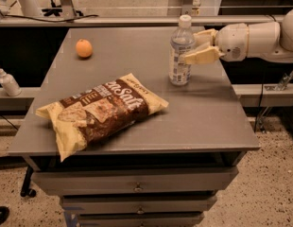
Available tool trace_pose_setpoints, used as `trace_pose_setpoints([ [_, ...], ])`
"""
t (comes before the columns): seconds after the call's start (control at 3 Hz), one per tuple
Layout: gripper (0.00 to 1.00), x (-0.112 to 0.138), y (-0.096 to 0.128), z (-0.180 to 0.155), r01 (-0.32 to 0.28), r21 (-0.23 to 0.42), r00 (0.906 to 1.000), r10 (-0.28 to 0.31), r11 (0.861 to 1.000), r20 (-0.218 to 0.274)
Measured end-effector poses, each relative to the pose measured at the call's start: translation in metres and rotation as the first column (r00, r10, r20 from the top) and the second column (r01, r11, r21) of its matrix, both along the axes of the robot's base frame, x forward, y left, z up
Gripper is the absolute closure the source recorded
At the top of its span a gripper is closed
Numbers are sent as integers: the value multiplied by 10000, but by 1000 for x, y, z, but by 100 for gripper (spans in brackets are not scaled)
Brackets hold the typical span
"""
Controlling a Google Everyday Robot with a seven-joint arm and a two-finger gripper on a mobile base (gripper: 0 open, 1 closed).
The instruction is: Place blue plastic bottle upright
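Note:
The blue plastic bottle [180, 51], clear with a white cap and a white-and-blue label, stands upright on the grey table [137, 56] at the back right. My gripper [193, 46] reaches in from the right at the bottle's mid-height. Its cream fingers [199, 56] are spread apart. The near fingertip lies across the front of the bottle, near its middle, and the far finger sits behind and to the right of it. The gripper is open and holds nothing.
A large yellow-and-brown snack bag [101, 110] lies flat at the front left. An orange [83, 48] sits at the back left. A small white pump bottle [7, 82] stands on a ledge left of the table. Drawers [137, 187] are below the tabletop.

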State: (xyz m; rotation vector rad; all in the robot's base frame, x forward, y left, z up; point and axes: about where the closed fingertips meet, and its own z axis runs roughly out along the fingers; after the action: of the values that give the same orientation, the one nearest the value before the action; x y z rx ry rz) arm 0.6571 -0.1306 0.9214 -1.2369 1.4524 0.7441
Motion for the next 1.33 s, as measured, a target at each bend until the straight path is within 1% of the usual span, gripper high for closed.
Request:
trace_pose_setpoints([
  [0.33,39,0,0,0,-1,-2,10000,1,10000,0],
  [0.67,16,-3,0,-1,-82,-302,10000,81,9995,-21],
  [1.0,0,-4,-1,-2,-107,-522,9999,106,9986,-23],
  [1.33,0,-7,-11,-4,-9,-749,10000,8,9972,-22],
])
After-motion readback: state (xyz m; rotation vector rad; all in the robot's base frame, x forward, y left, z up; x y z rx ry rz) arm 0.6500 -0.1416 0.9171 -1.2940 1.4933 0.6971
